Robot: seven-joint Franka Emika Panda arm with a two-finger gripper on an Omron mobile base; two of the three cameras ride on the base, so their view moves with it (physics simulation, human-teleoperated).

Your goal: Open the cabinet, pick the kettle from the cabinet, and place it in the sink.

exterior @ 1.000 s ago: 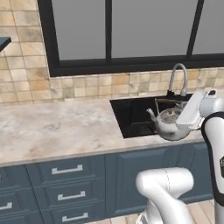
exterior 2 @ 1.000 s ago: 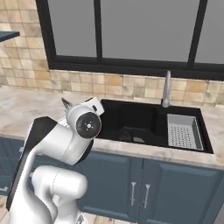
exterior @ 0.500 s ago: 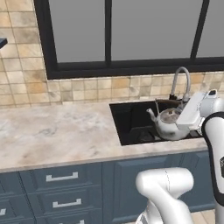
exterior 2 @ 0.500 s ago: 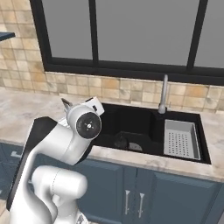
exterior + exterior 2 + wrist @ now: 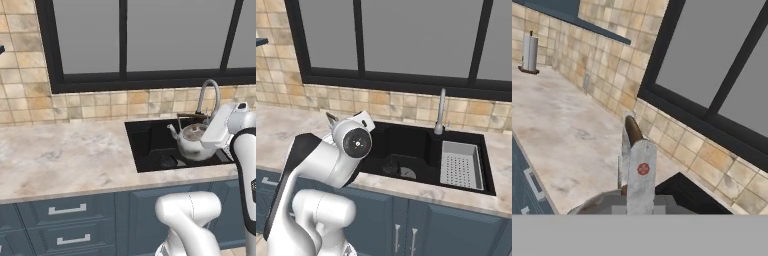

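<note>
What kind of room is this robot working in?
A rendered home kitchen, most likely: a black sink with a gooseneck faucet set in a marble-look counter, and a silver kettle over the basin.

kettle [image 5: 195,141] — shiny silver metal | sink [image 5: 150,145] — matt black | counter [image 5: 60,160] — mottled beige stone

Ahead of my tool: dark-framed window [image 5: 125,40] with grey panes, beige tile backsplash [image 5: 100,102] beneath it. Marbled beige counter [image 5: 60,160] runs to my tool's left. Below it, blue drawers [image 5: 55,212] with short silver handles. Far along the counter, a paper-towel roll [image 5: 529,52] stands upright.
</note>
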